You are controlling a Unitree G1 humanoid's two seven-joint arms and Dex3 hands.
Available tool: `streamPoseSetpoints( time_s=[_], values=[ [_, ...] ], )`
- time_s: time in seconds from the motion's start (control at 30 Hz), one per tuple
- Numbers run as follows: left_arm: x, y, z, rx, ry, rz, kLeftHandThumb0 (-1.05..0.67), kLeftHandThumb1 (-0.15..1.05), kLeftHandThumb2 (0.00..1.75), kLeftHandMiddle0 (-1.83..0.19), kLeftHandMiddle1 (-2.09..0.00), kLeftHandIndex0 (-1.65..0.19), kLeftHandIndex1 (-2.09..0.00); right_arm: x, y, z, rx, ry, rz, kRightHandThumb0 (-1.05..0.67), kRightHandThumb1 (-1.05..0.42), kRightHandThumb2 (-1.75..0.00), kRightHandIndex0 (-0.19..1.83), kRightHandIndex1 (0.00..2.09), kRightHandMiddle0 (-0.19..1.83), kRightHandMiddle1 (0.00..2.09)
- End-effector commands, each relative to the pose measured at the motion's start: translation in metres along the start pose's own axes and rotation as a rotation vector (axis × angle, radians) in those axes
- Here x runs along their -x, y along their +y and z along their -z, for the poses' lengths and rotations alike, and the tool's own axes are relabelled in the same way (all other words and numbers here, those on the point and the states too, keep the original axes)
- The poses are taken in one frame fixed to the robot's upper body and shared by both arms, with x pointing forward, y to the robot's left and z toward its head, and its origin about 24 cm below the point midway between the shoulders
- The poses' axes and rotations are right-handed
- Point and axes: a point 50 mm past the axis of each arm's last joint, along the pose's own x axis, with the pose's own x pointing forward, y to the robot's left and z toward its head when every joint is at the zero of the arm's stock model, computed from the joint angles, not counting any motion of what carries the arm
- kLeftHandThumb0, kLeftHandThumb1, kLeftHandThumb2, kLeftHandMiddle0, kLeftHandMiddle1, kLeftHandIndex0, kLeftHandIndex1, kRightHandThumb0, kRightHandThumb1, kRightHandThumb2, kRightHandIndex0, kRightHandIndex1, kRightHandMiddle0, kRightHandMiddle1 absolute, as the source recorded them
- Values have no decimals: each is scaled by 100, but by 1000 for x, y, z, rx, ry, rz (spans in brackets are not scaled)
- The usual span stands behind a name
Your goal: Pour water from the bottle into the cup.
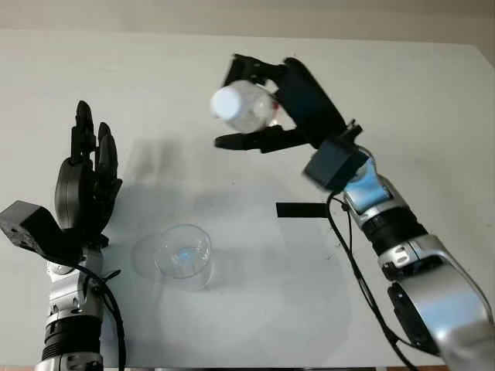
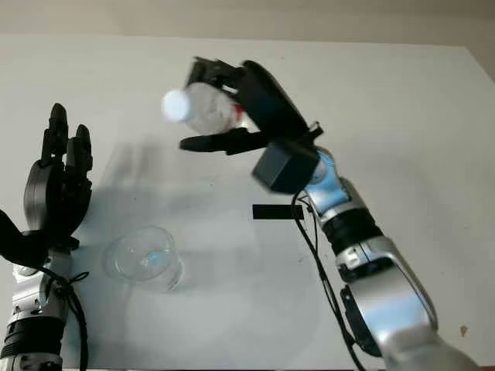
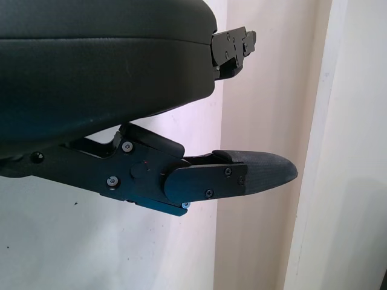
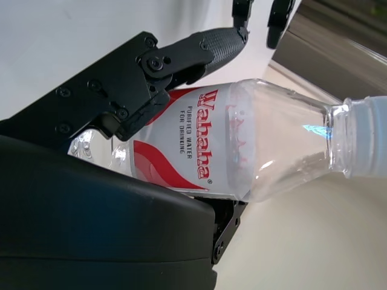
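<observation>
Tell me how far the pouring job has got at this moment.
Done: the right robot hand has grasped the clear plastic water bottle with the red label and lifted it off the white table. In hand: carrying it, white cap still on. Left: pouring into the clear plastic cup, which stands beside the open left robot hand.

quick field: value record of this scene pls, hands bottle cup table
right robot hand: raised over the table's far middle, shut on the bottle
bottle: clear plastic, red and white label, white cap on, tilted, lifted off the table
cup: clear, upright on the table, near left
left robot hand: open, left of the cup
table: white
black strip: lies right of the cup
</observation>
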Motion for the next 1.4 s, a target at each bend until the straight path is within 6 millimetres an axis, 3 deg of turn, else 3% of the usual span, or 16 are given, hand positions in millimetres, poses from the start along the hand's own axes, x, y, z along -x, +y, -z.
streamPoseSetpoints(
  time_s=[0.0, 0.23, 0.4, 0.6, 0.87, 1.37],
  values=[
    [7, 4, 5, 2, 20, -8, -74, 105, 46, 17, -5, 18, -5, 6, -6, 1, -63, 38, 21, -33, -105, -46, 129, 209, 103, 209],
    [11, 4, 6, -5, 25, -15, -73, 105, 48, 17, -5, 19, -5, 51, -16, 21, -323, 270, 43, -36, -105, -49, 115, 209, 89, 209],
    [12, 3, 6, -1, 27, -14, -73, 105, 49, 16, -5, 19, -5, 77, -18, 24, -404, 327, 53, -38, -105, -48, 108, 209, 79, 209],
    [13, 3, 6, 3, 29, -14, -73, 105, 49, 17, -5, 19, -5, 95, -12, 24, -449, 358, 70, -43, -105, -45, 114, 209, 80, 209],
    [12, 4, 6, 4, 29, -13, -73, 105, 50, 18, -5, 19, -5, 101, 6, 29, -526, 410, 104, -47, -105, -43, 126, 209, 95, 209],
    [13, 6, 4, -2, 26, -4, -73, 105, 50, 18, -5, 19, -2, 93, 18, 33, -558, 429, 83, -48, -105, -45, 126, 209, 96, 209]
  ],
)
